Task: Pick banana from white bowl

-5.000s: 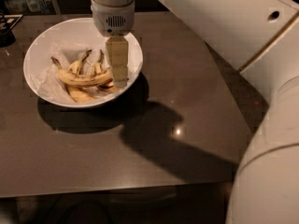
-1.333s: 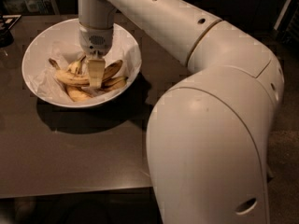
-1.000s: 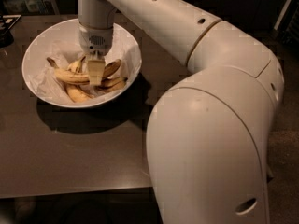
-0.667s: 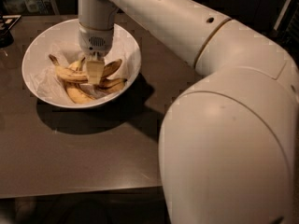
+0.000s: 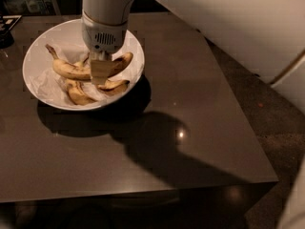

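The white bowl point(image 5: 34, 56) stands at the table's back left with a crinkled white liner point(image 5: 47, 86) inside. My gripper point(image 5: 99, 72) reaches straight down into the bowl from above. It is shut on the banana point(image 5: 69, 70), the long curved one, across its middle. The thin stem point(image 5: 49, 49) points up to the left and the other end point(image 5: 125, 58) sticks out to the right. The banana's middle is hidden behind one finger point(image 5: 99, 69).
Two shorter bananas point(image 5: 77, 92) point(image 5: 114, 85) lie in the bowl under the gripper. The dark table point(image 5: 190, 128) runs to a front edge and a right edge. A dark object point(image 5: 5, 32) sits at the far left. My white arm fills the upper right.
The gripper has closed on the long banana, which has tilted with its stem end raised. My arm's big white links have swung away to the upper right.
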